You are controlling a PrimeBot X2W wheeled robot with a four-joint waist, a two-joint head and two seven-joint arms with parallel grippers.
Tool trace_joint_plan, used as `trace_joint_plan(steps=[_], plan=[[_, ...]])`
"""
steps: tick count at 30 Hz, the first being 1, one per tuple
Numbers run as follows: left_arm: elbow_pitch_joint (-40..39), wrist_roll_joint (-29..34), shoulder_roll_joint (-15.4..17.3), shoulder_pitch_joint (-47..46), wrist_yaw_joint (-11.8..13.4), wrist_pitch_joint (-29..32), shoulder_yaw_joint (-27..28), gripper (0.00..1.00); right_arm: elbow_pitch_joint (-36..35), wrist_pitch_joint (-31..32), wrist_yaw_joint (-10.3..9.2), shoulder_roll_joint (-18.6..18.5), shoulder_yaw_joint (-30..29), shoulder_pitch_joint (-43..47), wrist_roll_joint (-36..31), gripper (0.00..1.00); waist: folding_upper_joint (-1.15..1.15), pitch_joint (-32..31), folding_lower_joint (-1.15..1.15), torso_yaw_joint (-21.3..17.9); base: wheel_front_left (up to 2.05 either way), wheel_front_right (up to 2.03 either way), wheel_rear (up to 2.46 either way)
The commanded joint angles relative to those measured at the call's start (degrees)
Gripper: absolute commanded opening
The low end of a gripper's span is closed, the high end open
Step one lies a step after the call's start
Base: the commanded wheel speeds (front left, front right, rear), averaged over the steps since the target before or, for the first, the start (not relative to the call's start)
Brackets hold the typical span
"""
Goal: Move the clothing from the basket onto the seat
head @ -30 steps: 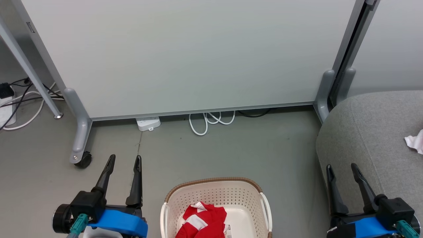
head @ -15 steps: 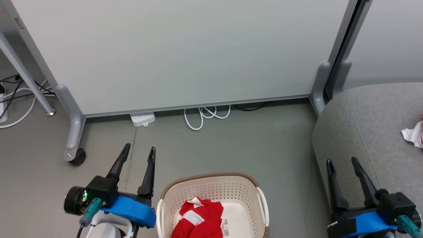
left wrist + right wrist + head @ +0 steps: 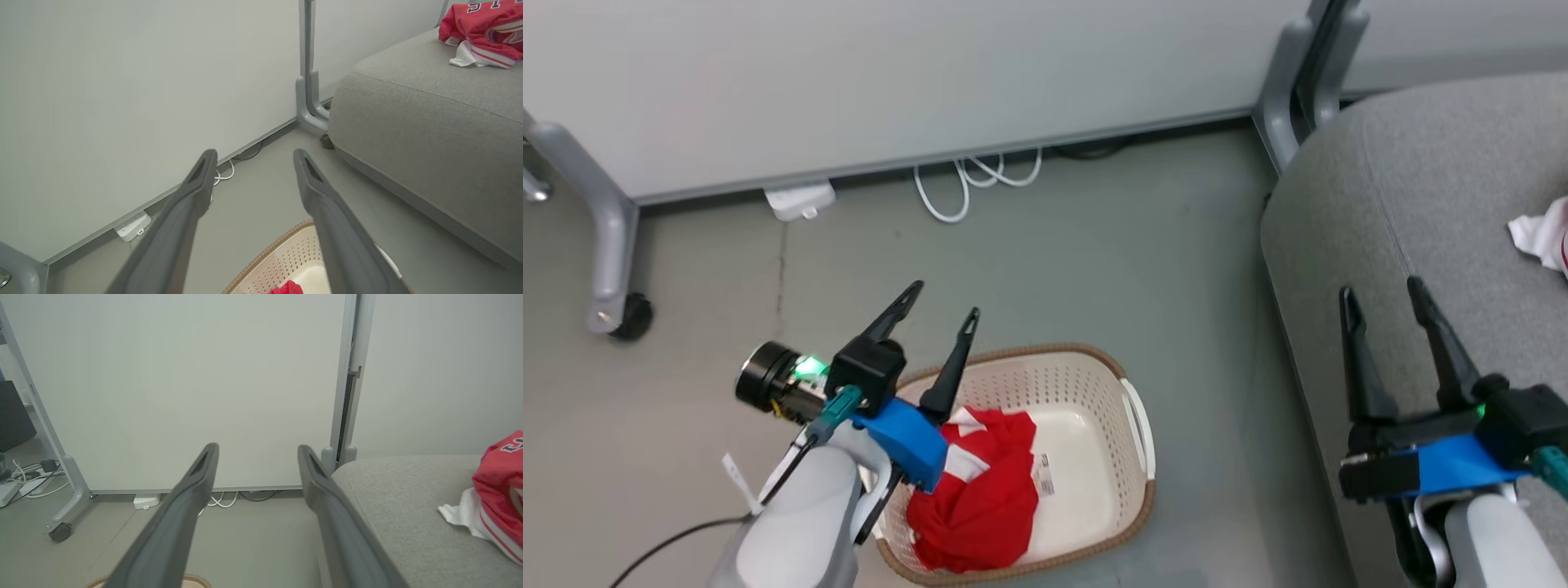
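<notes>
The left gripper (image 3: 946, 297) has swung from beside the basket (image 3: 1054, 349) to over its left rim, and the head camera has tilted downward.

The grey floor (image 3: 1176, 245) bears the basket (image 3: 1054, 384), seat (image 3: 1421, 188) and power strip (image 3: 800, 200).

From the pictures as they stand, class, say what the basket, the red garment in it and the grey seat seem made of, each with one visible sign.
Basket: apparently moulded cream plastic, smooth, punched with holes; brown rim looks woven, possibly imitation. Red garment: thin soft fabric, slumped in folds. Seat: grey matt woven upholstery, stitched seams.
</notes>
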Motion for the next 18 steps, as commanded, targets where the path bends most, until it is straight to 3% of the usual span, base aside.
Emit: trace_joint_plan(steps=[1, 18], plan=[[0.82, -0.06, 0.44, -1.46, -0.20, -0.18, -1.02, 1.00, -0.39, -0.03, -0.02, -0.25, 0.13, -1.43, 0.22, 1.00, 0.00, 3.81, -0.01, -2.26, 0.00, 0.00, 0.00], [20.94, -3.49, 4.28, -21.04, -0.12, -0.17, -23.89, 1.00, -4.62, -0.04, -0.02, -0.98, 0.95, -14.98, 0.55, 1.00, 0.00, 23.72, -0.01, -7.82, 0.00, 0.00, 0.00]])
